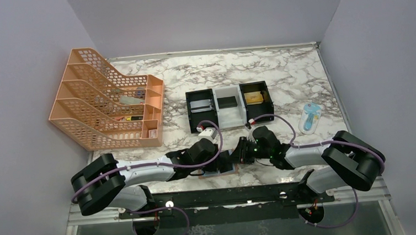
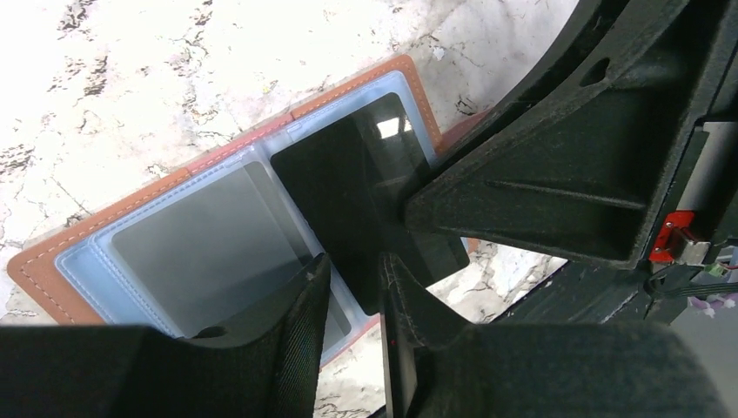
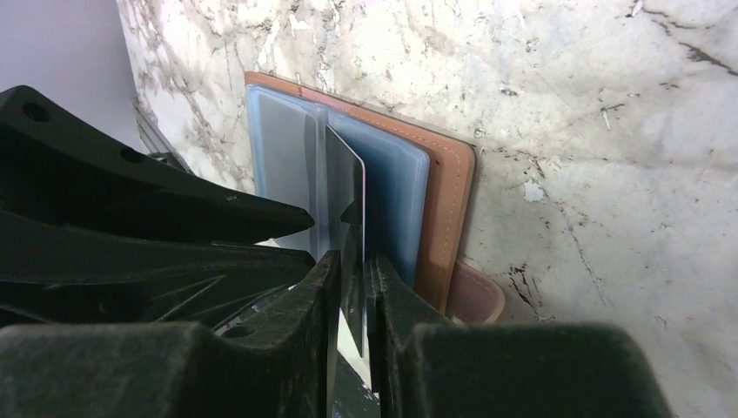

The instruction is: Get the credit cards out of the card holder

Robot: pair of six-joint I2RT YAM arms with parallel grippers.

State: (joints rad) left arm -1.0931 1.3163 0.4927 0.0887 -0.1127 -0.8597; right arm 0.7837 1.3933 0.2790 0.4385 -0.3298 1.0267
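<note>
The card holder lies open on the marble near the table's front edge, tan leather with light-blue clear sleeves. A glossy black credit card is fully out of one sleeve. A greyish card shows inside the other sleeve. My right gripper has its jaws barely parted round the card's near end, with a slit on one side. My left gripper stands open over the holder, the card's corner in its gap. The right arm's finger reaches the card from the right. Both grippers meet in the top view.
An orange mesh file rack stands at the back left. A black-and-white three-compartment tray sits just behind the arms. A small blue-and-white item lies at the right. The holder's snap tab pokes out underneath.
</note>
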